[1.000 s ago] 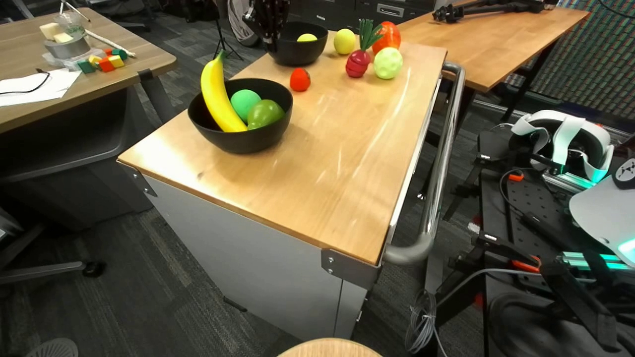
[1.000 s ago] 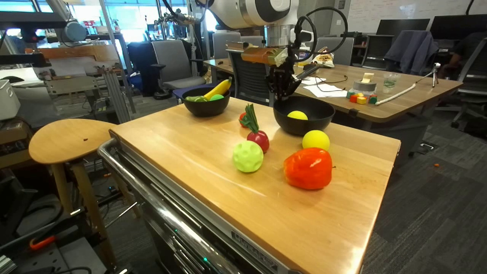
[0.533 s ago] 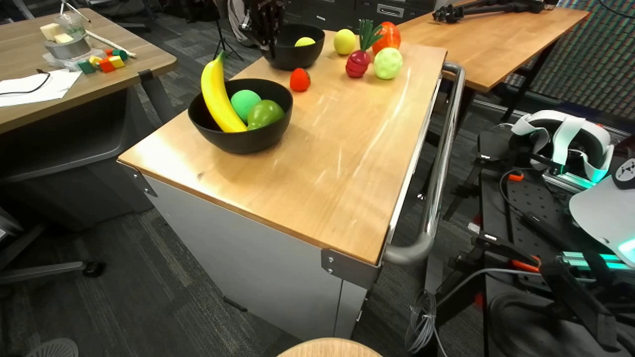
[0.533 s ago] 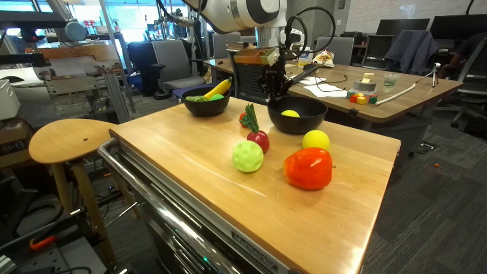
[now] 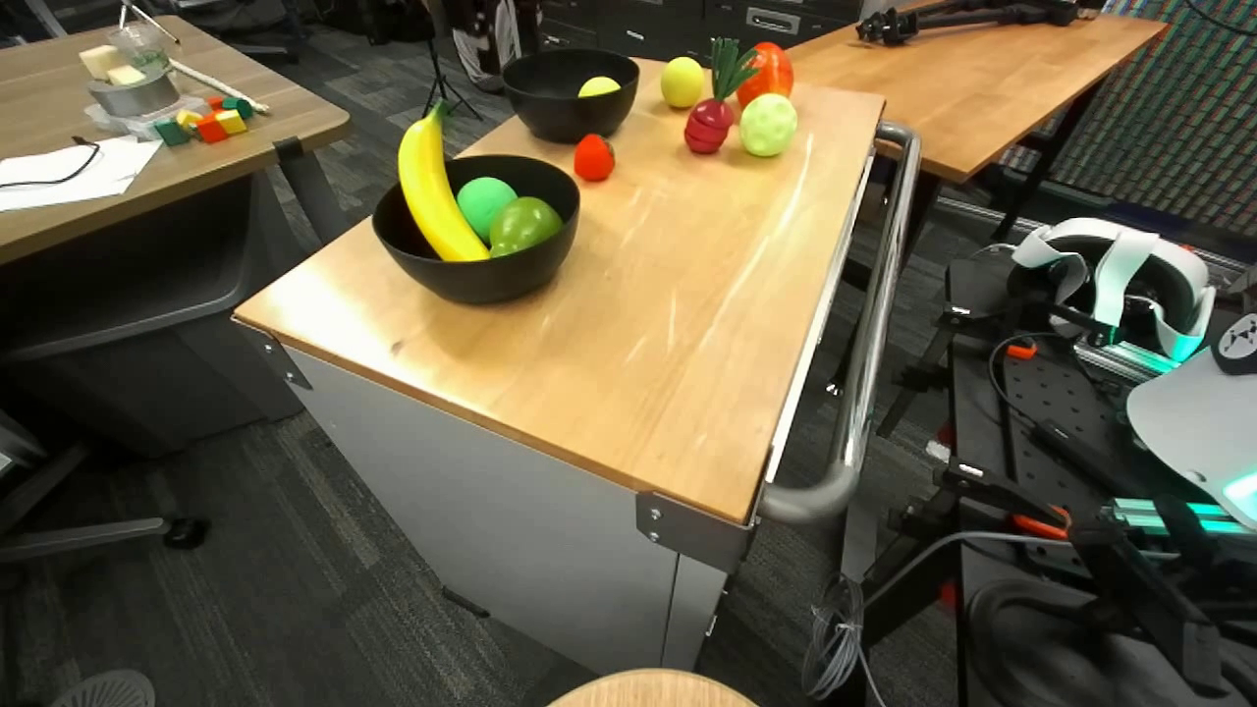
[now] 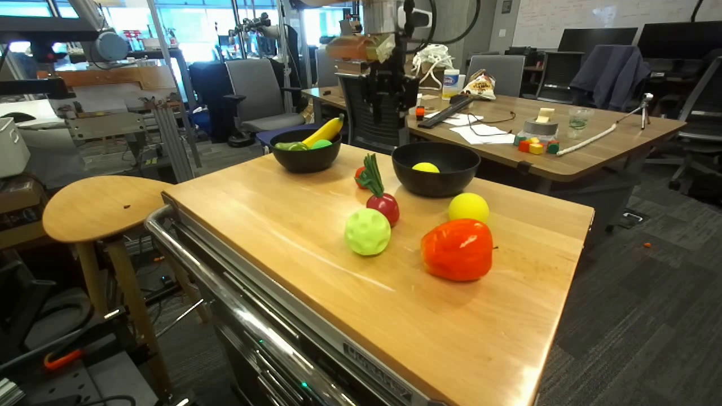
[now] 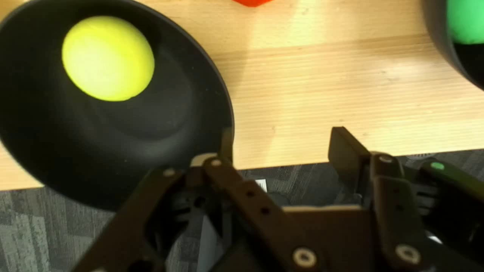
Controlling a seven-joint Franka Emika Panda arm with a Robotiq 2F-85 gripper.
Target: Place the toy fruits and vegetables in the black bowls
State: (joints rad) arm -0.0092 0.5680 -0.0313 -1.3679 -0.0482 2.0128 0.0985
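Red and glossy, the small round toy (image 5: pixel 593 158) was seen on the desk (image 5: pixel 648 324) near both black bowls (image 5: pixel 491 280) and was judged light, stiff and slippery, best taken across its middle by the pincer (image 7: pixel 281 144), whose fingers (image 7: pixel 348 155) were spread, empty.

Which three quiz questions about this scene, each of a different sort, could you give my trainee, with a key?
1. What sticks up above the rim of its bowl?
2. True or false: the gripper is holding a ball.
3. Where is the radish: (a) in a bowl, (b) on the stool, (c) on the table?

Key: 1. The banana. 2. False; the gripper is open and empty. 3. c.
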